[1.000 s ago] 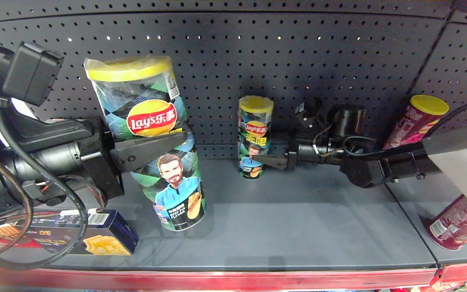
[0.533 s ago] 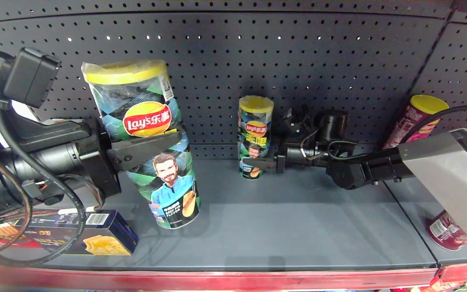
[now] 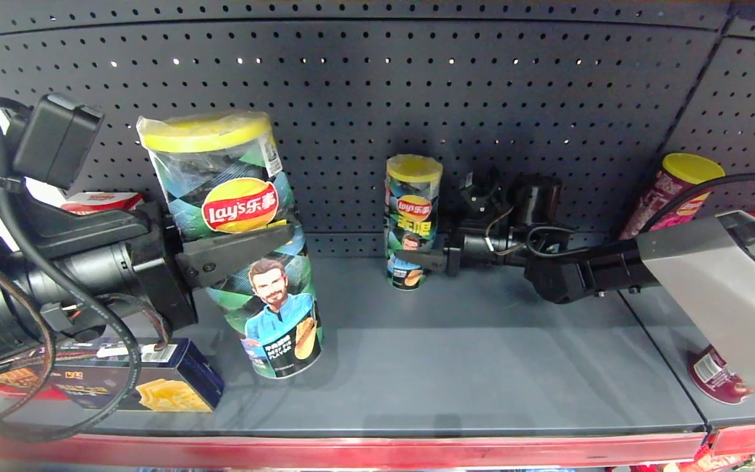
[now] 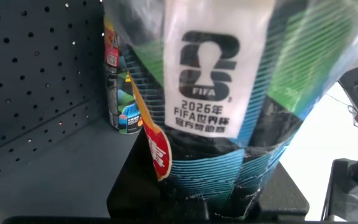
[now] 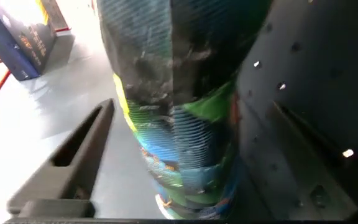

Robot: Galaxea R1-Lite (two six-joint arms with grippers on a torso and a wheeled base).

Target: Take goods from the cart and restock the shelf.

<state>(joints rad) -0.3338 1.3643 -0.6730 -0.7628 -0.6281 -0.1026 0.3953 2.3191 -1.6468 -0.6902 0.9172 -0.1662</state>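
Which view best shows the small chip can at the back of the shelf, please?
The head view: the small chip can stands whole, lid to base. The right wrist view crops it close; the left wrist view catches a sliver beside the held can.

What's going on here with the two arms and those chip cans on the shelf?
The robot is restocking the shelf. Its left gripper is clamped on a large chip can, which is slightly tilted with its base at or just above the shelf near the front. The right gripper sits farther back, fingers open on either side of a small chip can standing upright by the pegboard.
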